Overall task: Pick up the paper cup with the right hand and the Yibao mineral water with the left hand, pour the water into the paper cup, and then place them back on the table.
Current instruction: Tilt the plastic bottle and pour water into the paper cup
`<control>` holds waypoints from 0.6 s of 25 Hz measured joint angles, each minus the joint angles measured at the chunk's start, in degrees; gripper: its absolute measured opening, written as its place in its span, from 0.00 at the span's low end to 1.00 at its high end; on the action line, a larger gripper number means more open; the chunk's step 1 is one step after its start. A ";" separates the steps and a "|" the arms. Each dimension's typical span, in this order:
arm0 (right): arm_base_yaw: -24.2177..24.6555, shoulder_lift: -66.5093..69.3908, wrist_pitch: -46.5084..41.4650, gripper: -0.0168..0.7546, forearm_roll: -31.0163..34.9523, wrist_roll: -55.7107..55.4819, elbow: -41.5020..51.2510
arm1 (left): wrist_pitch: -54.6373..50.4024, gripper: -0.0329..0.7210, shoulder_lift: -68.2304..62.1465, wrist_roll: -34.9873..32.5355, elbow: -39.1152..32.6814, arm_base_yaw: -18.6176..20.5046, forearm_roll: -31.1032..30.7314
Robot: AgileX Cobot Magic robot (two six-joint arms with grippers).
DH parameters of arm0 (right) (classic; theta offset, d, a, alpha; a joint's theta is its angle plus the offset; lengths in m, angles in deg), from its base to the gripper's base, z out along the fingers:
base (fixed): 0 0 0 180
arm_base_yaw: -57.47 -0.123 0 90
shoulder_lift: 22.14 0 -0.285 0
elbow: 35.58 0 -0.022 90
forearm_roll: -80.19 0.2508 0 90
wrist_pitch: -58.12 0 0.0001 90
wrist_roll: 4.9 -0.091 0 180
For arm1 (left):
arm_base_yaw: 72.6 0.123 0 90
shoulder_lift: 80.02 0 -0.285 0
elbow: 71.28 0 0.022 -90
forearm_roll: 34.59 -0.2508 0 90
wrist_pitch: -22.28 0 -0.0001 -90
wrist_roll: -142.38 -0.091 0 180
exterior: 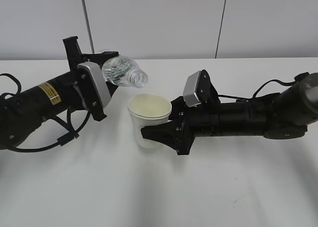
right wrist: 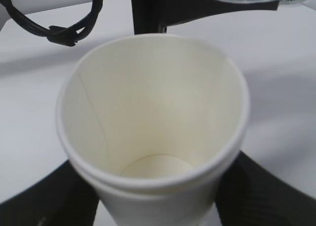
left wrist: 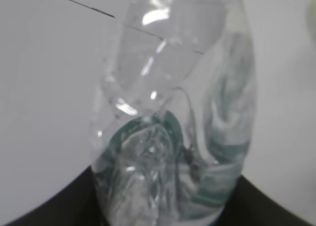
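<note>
My left gripper (exterior: 102, 70) is shut on the Yibao mineral water bottle (exterior: 121, 70), held tilted with its open mouth pointing right and down, just above and left of the paper cup's rim. In the left wrist view the clear ridged bottle (left wrist: 173, 117) fills the frame, with its green label showing through. My right gripper (exterior: 156, 135) is shut on the white paper cup (exterior: 148, 118), holding it nearly upright. In the right wrist view the cup (right wrist: 153, 122) sits between the black fingers (right wrist: 269, 191); no water shows in its cream interior.
Both black arms lie low over the table, the left one (exterior: 39, 105) with a yellow label and loose cables, the right one (exterior: 258, 115) coming from the right edge. A grey panelled wall (exterior: 159, 18) stands behind the table.
</note>
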 joint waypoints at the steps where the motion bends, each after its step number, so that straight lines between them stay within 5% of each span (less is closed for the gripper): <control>1: 0.00 0.00 0.07 0.67 -0.24 0.00 0.00 | 0.00 0.52 0.00 -0.78 0.00 0.00 0.00; 15: 0.00 0.00 -0.28 0.67 -9.07 -4.84 -2.51 | 0.00 0.51 0.00 -10.82 0.00 0.00 0.00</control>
